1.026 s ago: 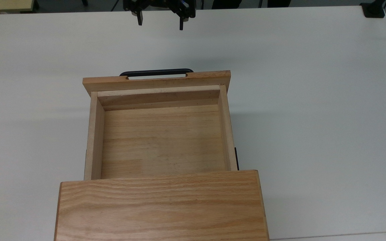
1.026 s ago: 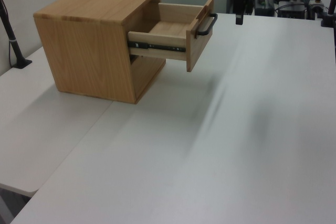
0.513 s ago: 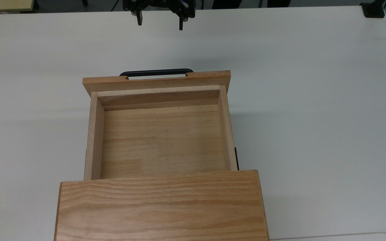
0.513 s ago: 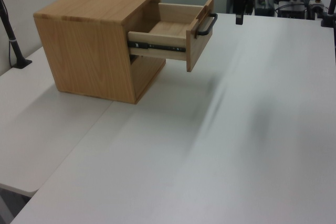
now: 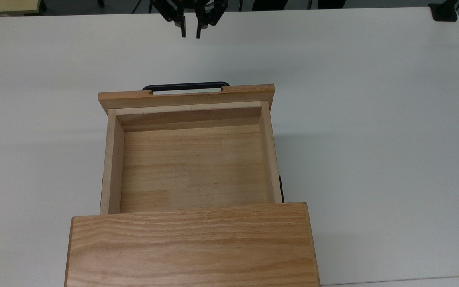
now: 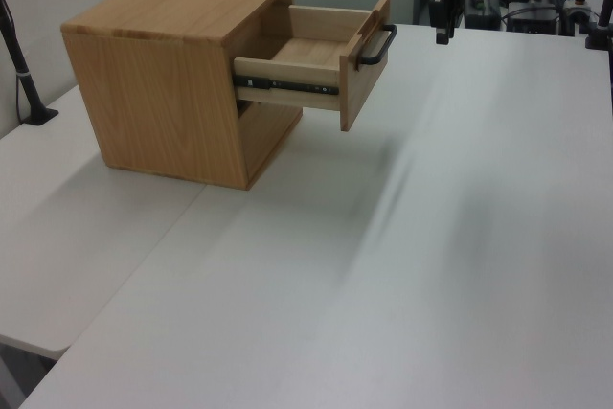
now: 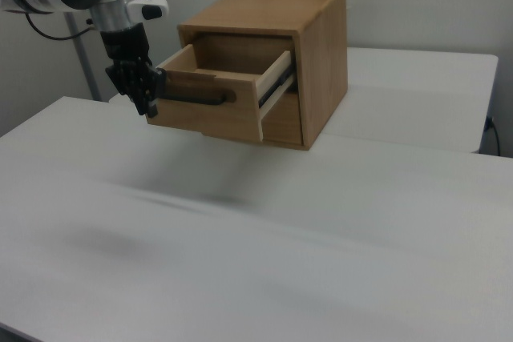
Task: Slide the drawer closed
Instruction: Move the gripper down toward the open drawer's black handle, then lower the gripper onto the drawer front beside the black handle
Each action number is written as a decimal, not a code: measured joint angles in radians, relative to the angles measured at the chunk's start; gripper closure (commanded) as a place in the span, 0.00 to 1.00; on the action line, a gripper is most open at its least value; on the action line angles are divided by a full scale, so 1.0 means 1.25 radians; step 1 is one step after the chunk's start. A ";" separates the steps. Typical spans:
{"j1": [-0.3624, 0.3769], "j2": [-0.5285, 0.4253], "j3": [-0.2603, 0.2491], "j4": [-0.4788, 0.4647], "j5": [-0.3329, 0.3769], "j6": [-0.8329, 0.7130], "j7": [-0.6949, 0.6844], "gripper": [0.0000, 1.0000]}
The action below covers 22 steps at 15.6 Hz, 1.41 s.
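- The gripper (image 5: 190,35) hangs over the worktop (image 5: 373,119) near the edge at the top view's top, well apart from the drawer (image 5: 191,167).
- Its fingers (image 5: 183,31) are now drawn in close, with just a thin gap between the tips and nothing held; half a second ago they stood spread wide.
- The gripper itself sits at much the same spot as before (only the fingers have changed).
- The drawer is pulled far out of the cabinet (image 5: 191,247), just as in the earlier frames, its empty wooden floor open to the top view.
- Its front panel faces the gripper, and the black handle (image 5: 185,86) lies roughly in line with the fingertips, not touched.
- In the right view the gripper (image 7: 149,110) points downward in front of the drawer (image 7: 216,94), by the handle (image 7: 196,97).
- In the left view the cabinet (image 6: 172,93) stands toward the worktop's far left corner, the drawer (image 6: 316,69) jutting out on its slide rail (image 6: 287,86).
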 measured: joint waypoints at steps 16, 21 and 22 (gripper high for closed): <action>-0.001 0.026 0.000 0.000 0.019 0.001 -0.091 1.00; -0.007 0.061 0.000 -0.002 0.019 0.059 -0.089 1.00; -0.011 0.070 -0.001 -0.001 0.022 0.075 -0.089 1.00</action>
